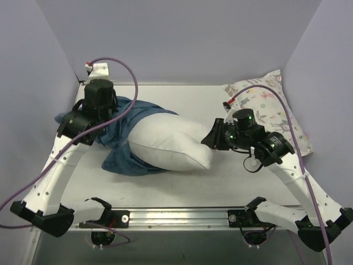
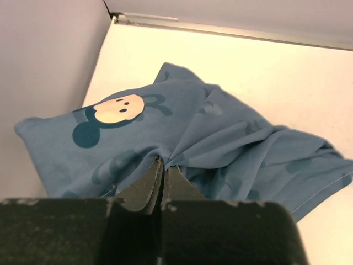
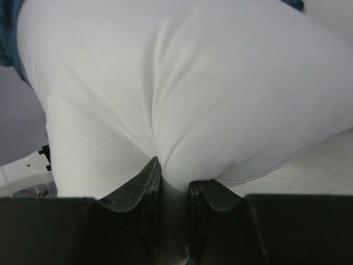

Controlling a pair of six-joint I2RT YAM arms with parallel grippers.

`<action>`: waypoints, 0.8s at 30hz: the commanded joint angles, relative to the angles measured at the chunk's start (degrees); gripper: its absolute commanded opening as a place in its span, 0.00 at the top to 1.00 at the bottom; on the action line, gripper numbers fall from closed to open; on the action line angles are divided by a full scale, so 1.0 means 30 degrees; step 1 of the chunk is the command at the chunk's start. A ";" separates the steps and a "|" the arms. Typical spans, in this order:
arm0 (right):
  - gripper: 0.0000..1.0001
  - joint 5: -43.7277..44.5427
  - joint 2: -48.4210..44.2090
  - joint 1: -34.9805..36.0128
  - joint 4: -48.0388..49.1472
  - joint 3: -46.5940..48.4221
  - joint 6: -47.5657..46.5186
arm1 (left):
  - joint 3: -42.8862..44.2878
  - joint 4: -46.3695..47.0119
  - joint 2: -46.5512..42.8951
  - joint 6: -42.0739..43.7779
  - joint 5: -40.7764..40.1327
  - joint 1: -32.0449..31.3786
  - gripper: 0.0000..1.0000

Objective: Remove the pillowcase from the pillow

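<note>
The soft dark-blue printed fabric pillowcase point(image 1: 122, 160) is mostly off. The puffy plain white rectangular pillow point(image 1: 172, 141) hangs bare over the middle of the white table point(image 1: 182, 187), with only its left end inside the bunched cover. The left gripper point(image 2: 164, 167) clamps a fold of blue cloth, and the right gripper point(image 3: 172, 175) pinches the pillow's right end. Freeing that last end remains, I judge.

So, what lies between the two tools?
The pillow, pinched by the right tool, then the bunched pillowcase in the left tool; the top view shows it.
</note>
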 commanded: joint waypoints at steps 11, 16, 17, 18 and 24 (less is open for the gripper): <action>0.25 -0.0139 0.3795 -0.0977 0.4856 -0.0794 -0.3044 | 0.4415 -0.0606 1.1379 0.2327 0.1240 0.0631 1.00; 0.00 0.1182 0.0224 -0.0364 0.7084 -0.2551 -0.4597 | 0.4973 -0.0872 1.3086 0.2035 0.2735 0.0602 1.00; 0.00 0.1476 -0.0274 0.0305 0.7202 -0.2641 -0.5007 | 0.5234 -0.0930 1.3205 0.2035 0.2765 0.0602 1.00; 0.00 0.2059 -0.0975 0.0660 0.7290 -0.2700 -0.5939 | 0.5440 -0.1047 1.3322 0.2093 0.2824 0.0631 1.00; 0.00 0.4431 -0.2940 0.5451 0.8693 -0.5186 -0.9109 | 0.7050 -0.1925 1.4289 0.2210 0.3410 0.0602 1.00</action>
